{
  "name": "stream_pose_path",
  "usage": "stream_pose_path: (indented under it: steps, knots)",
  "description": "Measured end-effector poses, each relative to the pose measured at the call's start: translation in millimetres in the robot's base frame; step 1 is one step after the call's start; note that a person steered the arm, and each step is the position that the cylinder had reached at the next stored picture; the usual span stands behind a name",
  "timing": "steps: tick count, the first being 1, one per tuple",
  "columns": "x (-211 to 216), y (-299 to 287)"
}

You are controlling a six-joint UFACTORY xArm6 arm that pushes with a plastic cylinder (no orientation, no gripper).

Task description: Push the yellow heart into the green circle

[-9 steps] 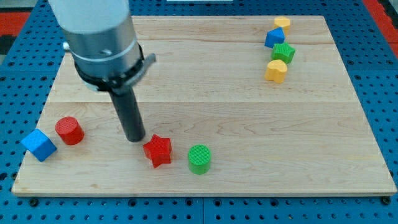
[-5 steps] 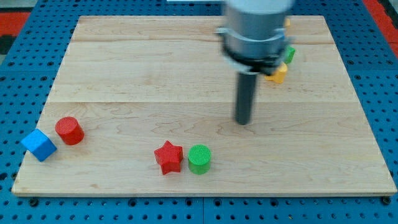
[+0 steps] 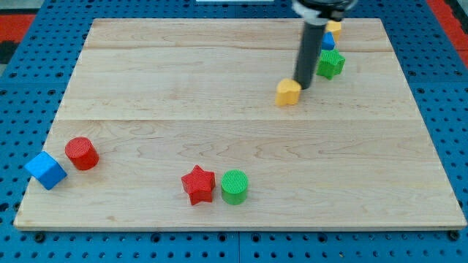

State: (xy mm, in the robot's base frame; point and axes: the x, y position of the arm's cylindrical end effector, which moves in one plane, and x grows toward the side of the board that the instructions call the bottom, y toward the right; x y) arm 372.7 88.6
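Our wooden board (image 3: pixel 146 88) lies on a blue pegboard (image 3: pixel 22 88). My tip (image 3: pixel 303 86) touches the yellow heart (image 3: pixel 288 92) at its 2 o'clock side; we have no gripper. The green circle (image 3: pixel 235 186) stands well apart at 7 o'clock.

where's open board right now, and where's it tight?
Free: the wide middle band between the yellow heart up top and the red star and green circle below; also the view's top left, and the lower right. Tight: the top right, where my tip sits against the heart beside the green star.
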Motion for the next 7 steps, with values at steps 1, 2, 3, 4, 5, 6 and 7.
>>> stream_pose_path:
  steps: [1, 2, 3, 4, 5, 6, 7]
  knots:
    - [2, -46]
    - [23, -15]
    - [62, -5]
    - [73, -53]
    - [73, -93]
    - [83, -100]
    - [119, -97]
